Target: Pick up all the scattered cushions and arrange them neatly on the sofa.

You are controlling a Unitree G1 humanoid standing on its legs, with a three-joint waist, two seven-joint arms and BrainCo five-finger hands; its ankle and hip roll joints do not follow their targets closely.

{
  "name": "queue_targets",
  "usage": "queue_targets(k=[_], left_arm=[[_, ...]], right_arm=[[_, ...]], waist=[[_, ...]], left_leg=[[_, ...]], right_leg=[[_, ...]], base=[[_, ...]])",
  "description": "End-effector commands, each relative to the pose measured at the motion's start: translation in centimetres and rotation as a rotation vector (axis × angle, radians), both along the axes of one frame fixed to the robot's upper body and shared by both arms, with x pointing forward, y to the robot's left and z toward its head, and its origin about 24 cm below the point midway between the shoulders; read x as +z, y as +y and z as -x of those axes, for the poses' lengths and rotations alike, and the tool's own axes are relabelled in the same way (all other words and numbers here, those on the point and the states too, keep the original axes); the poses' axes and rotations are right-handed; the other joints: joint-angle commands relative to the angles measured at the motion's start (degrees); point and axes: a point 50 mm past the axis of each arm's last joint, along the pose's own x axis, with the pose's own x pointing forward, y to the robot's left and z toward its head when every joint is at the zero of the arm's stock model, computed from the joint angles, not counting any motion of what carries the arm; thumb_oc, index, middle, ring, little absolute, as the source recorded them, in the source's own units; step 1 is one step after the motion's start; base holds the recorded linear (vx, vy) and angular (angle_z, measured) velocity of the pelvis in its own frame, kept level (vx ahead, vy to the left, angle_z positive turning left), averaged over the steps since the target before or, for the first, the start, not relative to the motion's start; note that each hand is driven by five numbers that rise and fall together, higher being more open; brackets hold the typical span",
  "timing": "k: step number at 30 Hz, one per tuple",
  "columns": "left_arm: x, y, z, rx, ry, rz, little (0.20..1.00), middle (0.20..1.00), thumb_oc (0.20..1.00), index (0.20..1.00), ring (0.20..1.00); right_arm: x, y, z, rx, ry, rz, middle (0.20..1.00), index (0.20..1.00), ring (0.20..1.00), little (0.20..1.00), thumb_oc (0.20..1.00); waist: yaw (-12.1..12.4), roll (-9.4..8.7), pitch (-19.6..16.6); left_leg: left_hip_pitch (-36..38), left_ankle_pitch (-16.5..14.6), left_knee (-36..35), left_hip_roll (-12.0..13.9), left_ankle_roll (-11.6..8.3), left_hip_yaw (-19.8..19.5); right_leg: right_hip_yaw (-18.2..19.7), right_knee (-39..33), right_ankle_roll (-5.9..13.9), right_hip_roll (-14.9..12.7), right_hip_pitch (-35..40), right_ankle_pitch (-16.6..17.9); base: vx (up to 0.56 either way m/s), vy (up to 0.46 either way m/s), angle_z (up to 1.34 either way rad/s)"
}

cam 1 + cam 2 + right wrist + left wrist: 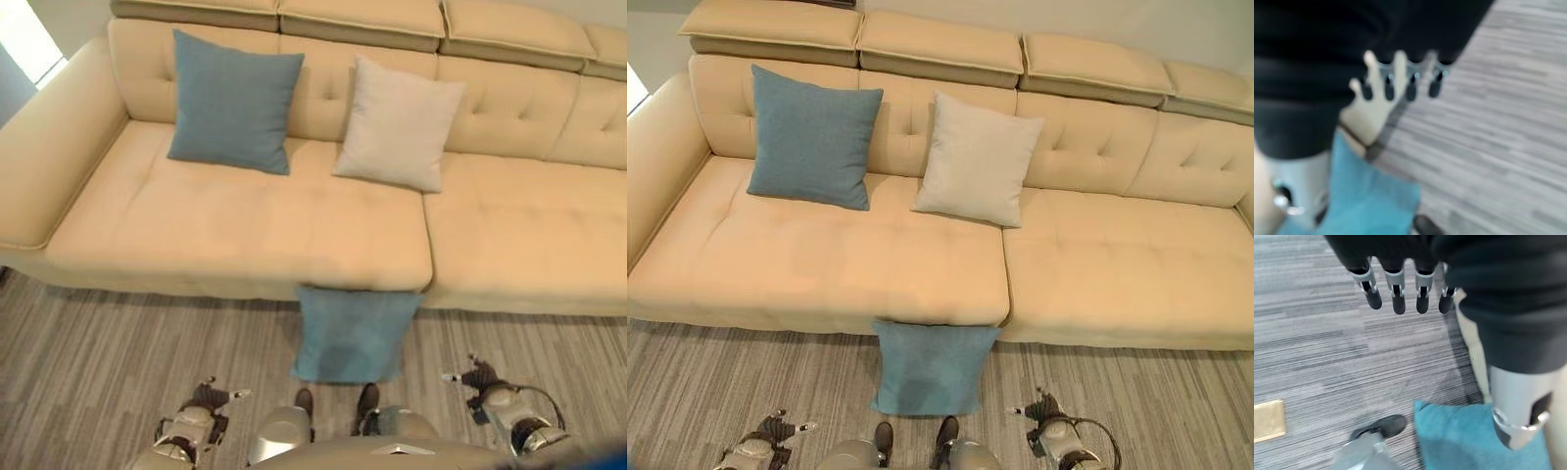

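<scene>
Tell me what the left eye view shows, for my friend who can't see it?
A blue cushion leans against the front of a cream sofa on the floor. A second blue cushion and a white cushion stand on the seat.

Open floor either side of the fallen cushion

A blue cushion (pixel 353 333) leans on the sofa (pixel 245 235) front, on the carpet (pixel 118 333). The carpet on both sides of it is bare. On the sofa, a blue cushion (pixel 233 101) and a pale cushion (pixel 397 122) stand against the backrest; the seat in front of them and the whole section beyond the pale one lie free
</scene>
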Motion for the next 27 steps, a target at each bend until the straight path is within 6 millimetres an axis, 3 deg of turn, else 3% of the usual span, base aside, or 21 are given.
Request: queue_targets(k=[1,5,7,8,11,13,14,17,20,23,27], left_arm=[[1.0,0.6,-1.7,-0.006,-0.081,-0.023,1.000,1.000,1.000,1.000,1.000],[1.4,0.4,-2.6,0.006,-0.123,-0.020,1.000,1.000,1.000,1.000,1.000],[2.0,0.2,-3.9,0.013,-0.169,-0.025,1.000,1.000,1.000,1.000,1.000],[3.0,-0.2,-5.9,0.041,-0.249,-0.020,1.000,1.000,1.000,1.000,1.000],[6.1,-1.1,-10.7,0.068,-0.437,-0.013,1.000,1.000,1.000,1.000,1.000],[7.5,-1.1,-12.4,0.087,-0.507,-0.009,1.000,1.000,1.000,1.000,1.000],[9.2,-1.2,-14.1,0.104,-0.583,-0.020,1.000,1.000,1.000,1.000,1.000],[11.5,-1.6,-16.3,0.145,-0.691,-0.001,1.000,1.000,1.000,1.000,1.000],[15.5,-3.0,-19.6,0.122,-0.840,-0.008,1.000,1.000,1.000,1.000,1.000],[18.7,-3.5,-21.5,0.098,-0.943,-0.009,1.000,1.000,1.000,1.000,1.000],[18.7,-3.5,-21.5,0.098,-0.943,-0.009,1.000,1.000,1.000,1.000,1.000]], right_arm=[[0.9,-0.8,-1.3,0.025,-0.048,0.044,1.000,1.000,1.000,1.000,1.000],[0.9,-1.2,-1.1,0.029,-0.038,0.070,1.000,1.000,1.000,1.000,1.000],[1.1,-1.4,-1.4,0.023,-0.050,0.082,1.000,1.000,1.000,1.000,1.000],[1.8,-1.5,-2.6,-0.008,-0.102,0.088,1.000,1.000,1.000,1.000,1.000],[5.2,-1.7,-7.7,-0.097,-0.325,0.073,1.000,1.000,1.000,1.000,1.000],[7.2,-1.7,-10.0,-0.113,-0.424,0.075,1.000,1.000,1.000,1.000,1.000],[9.2,-1.6,-12.0,-0.131,-0.521,0.081,1.000,1.000,1.000,1.000,1.000],[13.0,-1.2,-15.1,-0.163,-0.705,0.081,1.000,1.000,1.000,1.000,1.000],[19.0,-0.6,-18.5,-0.198,-0.961,0.089,1.000,1.000,1.000,1.000,1.000],[21.8,-0.3,-19.8,-0.206,-1.062,0.087,1.000,1.000,1.000,1.000,1.000],[21.8,-0.3,-19.8,-0.206,-1.062,0.087,1.000,1.000,1.000,1.000,1.000]], waist=[[-0.8,-1.34,2.0],[-0.9,-1.23,1.5],[-1.1,-1.00,2.1],[-1.6,-0.75,3.8],[-2.4,-0.12,7.6],[-2.7,0.19,8.6],[-3.0,0.35,9.5],[-3.7,0.61,10.1],[-4.9,1.13,10.8],[-5.6,1.22,10.3],[-5.6,1.21,10.2]], left_leg=[[-3.9,-3.5,4.6,-0.8,-1.44,-4.0],[-5.0,-2.2,3.4,-0.6,-2.30,-5.0],[-6.1,-1.3,3.0,-0.3,-2.96,-6.2],[-9.8,-0.2,3.3,0.0,-3.43,-7.1],[-23.3,0.5,9.8,-0.3,-4.01,-7.1],[-28.4,-1.3,13.5,-0.1,-4.25,-7.1],[-33.4,-1.3,16.0,0.0,-4.05,-7.0],[-41.1,-1.8,20.1,-0.2,-3.80,-6.9],[-52.2,-2.6,24.7,-1.0,-3.48,-6.9],[-58.5,-2.8,26.3,-1.2,-3.31,-6.8],[-58.6,-2.8,26.3,-1.2,-3.30,-6.8]], right_leg=[[2.5,-5.5,4.49,-3.1,2.6,2.2],[1.3,-6.7,3.51,-2.6,2.8,1.3],[0.2,-6.6,2.70,-2.2,2.0,0.4],[-1.2,-4.6,2.08,-2.1,-2.1,-0.1],[-1.2,2.3,1.16,-2.8,-15.1,-0.5],[-0.2,6.4,1.44,-3.1,-20.6,-2.1],[0.1,9.6,1.18,-3.2,-26.0,-2.5],[1.1,14.1,0.91,-3.6,-33.8,-3.0],[2.8,18.9,0.52,-3.8,-44.6,-4.0],[3.9,21.1,0.65,-4.2,-51.0,-4.2],[3.9,21.2,0.65,-4.2,-51.1,-4.3]], base=[[-0.02,-0.072,0.20],[0.00,-0.092,0.26],[-0.08,-0.163,0.37],[-0.31,-0.175,0.42],[-0.34,-0.088,0.30],[-0.14,0.016,-0.05],[-0.20,0.048,-0.18],[-0.15,0.044,-0.15],[-0.12,0.086,-0.09],[-0.02,0.050,-0.07],[0.00,0.021,0.06]])
